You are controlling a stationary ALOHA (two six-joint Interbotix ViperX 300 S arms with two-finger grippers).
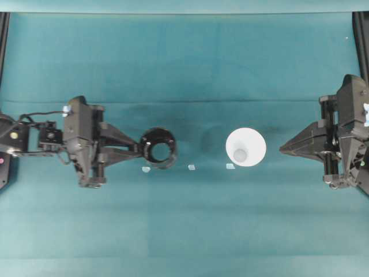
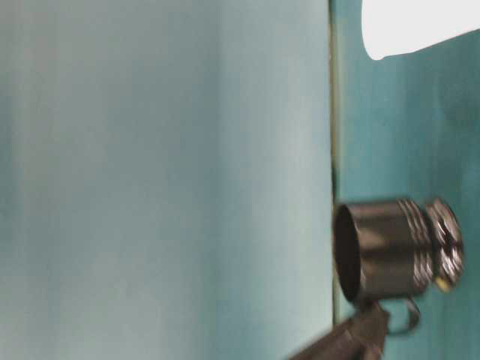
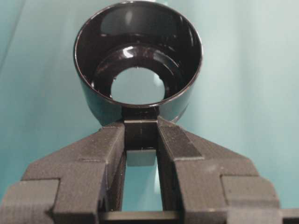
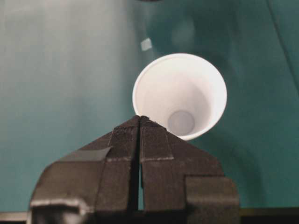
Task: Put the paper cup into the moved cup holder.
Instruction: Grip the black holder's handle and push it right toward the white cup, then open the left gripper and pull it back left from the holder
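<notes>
Right now my left pincer [image 1: 140, 149] pinches the small handle of the cup holder [image 1: 158, 148], which is held left of centre above the desk [image 1: 184, 231]; the left wrist view shows both fingers clamped on the handle tab. My right pincer [image 1: 282, 149] is pressed together, holding nothing, its tip just right of the paper cup [image 1: 245, 146]. That cup stands upright, mouth up, right of centre and well apart from the holder.

I judge the paper cup light and thin-walled, easy to crush or tip, so I would take it gently across the rim wall, one finger inside and one outside. The glossy black holder looks stiff and slippery.

Between the two cups the teal desk lies bare but for small pale markers [image 1: 191, 167], and there is open room near and far of both.
</notes>
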